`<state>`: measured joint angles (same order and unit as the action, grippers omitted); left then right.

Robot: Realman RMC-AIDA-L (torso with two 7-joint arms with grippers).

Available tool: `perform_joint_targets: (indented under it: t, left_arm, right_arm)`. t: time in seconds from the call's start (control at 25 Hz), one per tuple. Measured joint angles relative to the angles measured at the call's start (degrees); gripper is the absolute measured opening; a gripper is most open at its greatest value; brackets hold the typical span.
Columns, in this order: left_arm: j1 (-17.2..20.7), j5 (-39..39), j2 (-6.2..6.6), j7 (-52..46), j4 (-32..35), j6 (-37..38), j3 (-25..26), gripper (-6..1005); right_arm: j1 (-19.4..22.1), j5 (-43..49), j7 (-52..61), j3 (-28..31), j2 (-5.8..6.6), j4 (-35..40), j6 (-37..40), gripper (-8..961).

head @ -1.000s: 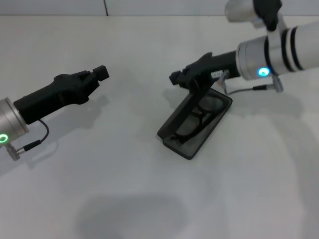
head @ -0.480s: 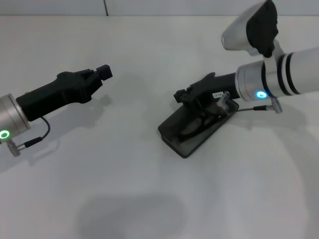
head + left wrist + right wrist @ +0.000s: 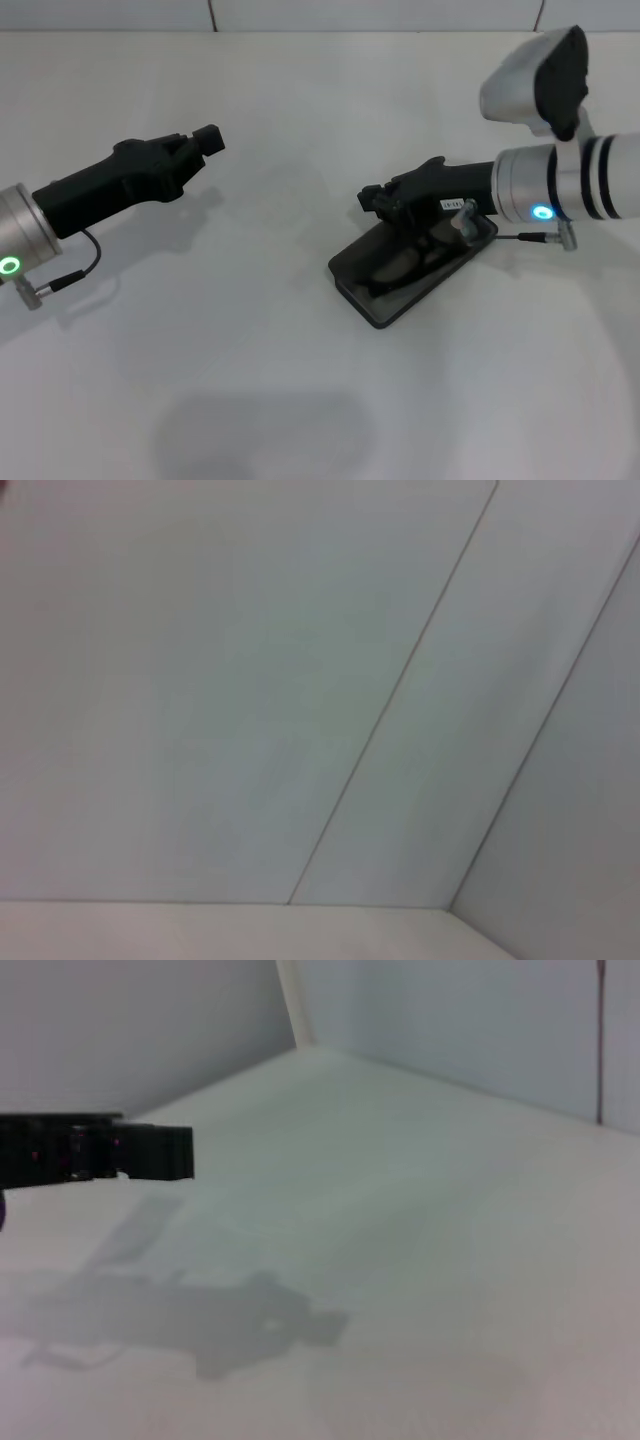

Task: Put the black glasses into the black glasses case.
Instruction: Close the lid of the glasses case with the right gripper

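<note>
The black glasses case (image 3: 372, 292) lies on the white table right of centre, its lid tilted low over the base. The black glasses (image 3: 398, 266) lie inside it and show partly through the gap at the near side. My right gripper (image 3: 374, 199) is shut and rests over the far long side of the case, pressing on the lid. My left gripper (image 3: 207, 141) is shut and empty, held above the table at the left, well apart from the case. It also shows in the right wrist view (image 3: 110, 1150). The left wrist view shows only wall and a strip of the white table.
The white table (image 3: 250, 380) stretches around the case, with bare surface in front and between the arms. A wall edge (image 3: 212, 15) runs along the back.
My right gripper has come down and moved to the right, pushing the lid down from wide open to nearly flat. The case has slid slightly right. The left arm has barely moved.
</note>
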<state>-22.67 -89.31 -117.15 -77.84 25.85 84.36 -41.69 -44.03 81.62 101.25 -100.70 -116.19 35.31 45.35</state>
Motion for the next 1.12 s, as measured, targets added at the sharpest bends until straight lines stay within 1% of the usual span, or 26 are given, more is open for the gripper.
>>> perform_joint_targets:
  t: [0.12, 0.32, 0.48, 0.68, 0.96, 1.12]
  left_arm:
    - [-0.01, 0.20, -0.07, -0.13, 0.04, -0.01, 0.08, 9]
    - [-0.49, 0.49, -0.09, -0.29, 0.02, -0.07, 0.24, 9]
    - [-0.71, 0.51, -0.26, -0.18, -0.02, -0.62, 0.29, 10]
    - [-0.83, 1.25, -0.33, -0.04, 0.03, -0.69, 0.30, 10]
    - [-0.82, 3.00, 0.02, 0.19, -0.05, -0.69, 0.30, 10]
    - [-0.87, 3.37, 0.05, 0.19, 0.13, -0.69, 0.30, 11]
  right_arm:
    - [1.04, -2.55, -2.62, -0.57, 0.00, -0.16, 0.01, 34]
    - [1.52, -3.30, -4.08, -1.72, 0.00, -0.96, -0.12, 33]
    - [2.52, -5.67, -5.99, -2.25, 0.00, -0.98, -0.17, 33]
    - [4.45, -7.28, -8.92, -2.52, 0.00, -0.87, -0.27, 33]
    - [8.04, -17.43, -19.25, -4.64, 0.00, -0.60, -0.63, 34]
    - [8.83, -18.68, -22.09, -5.05, 0.00, -0.88, -0.66, 34]
